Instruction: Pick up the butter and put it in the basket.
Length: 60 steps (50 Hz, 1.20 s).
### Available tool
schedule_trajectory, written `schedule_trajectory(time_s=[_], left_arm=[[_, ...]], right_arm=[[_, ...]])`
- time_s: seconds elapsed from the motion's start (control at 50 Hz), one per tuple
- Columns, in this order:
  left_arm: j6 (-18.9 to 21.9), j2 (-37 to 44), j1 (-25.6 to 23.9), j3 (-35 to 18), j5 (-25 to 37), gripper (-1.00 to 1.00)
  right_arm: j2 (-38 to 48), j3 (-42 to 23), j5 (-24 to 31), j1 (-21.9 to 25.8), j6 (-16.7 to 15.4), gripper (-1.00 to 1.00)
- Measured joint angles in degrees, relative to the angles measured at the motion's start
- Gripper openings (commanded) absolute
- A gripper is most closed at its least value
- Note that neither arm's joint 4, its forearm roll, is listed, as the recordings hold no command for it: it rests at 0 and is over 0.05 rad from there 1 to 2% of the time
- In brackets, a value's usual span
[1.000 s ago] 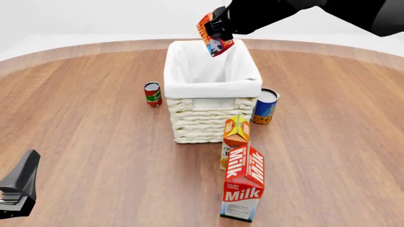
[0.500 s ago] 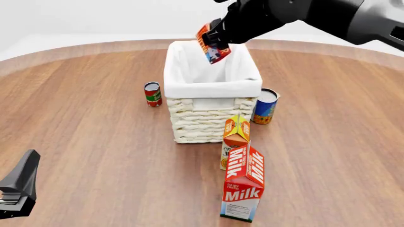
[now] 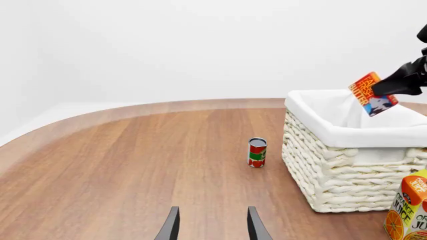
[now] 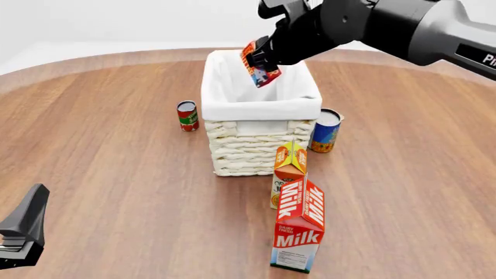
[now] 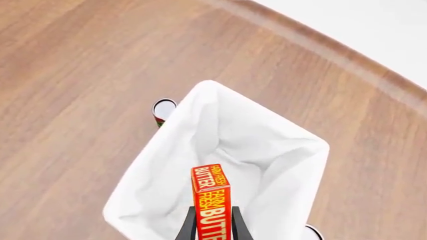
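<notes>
The butter is a small red and orange box with a blue end, held tilted over the open top of the basket. My right gripper is shut on it from above. In the right wrist view the butter stands edge-on between the fingers, over the white-lined basket. From the left wrist view the butter hangs at the basket's rim height. My left gripper is open, low over the table at the near left, holding nothing.
A red tomato can stands left of the basket and a blue can at its right. An orange juice carton and a milk carton stand in front of the basket.
The right arm has lowered the butter a little and shifted it toward the basket's middle. The left arm has not moved.
</notes>
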Motion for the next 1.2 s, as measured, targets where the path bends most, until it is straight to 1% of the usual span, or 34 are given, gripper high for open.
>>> schedule_trajectory(time_s=[0.66,0.68,1.2], left_arm=[[0.00,0.00,0.00,0.00,0.00,1.00],[0.00,0.00,0.00,0.00,0.00,1.00],[0.00,0.00,0.00,0.00,0.00,1.00]], right_arm=[[3.01,0.73,-3.20,-1.12,0.19,-1.00],[3.03,0.76,-3.28,-1.15,0.12,1.00],[2.16,0.11,-4.05,-1.24,0.01,1.00]])
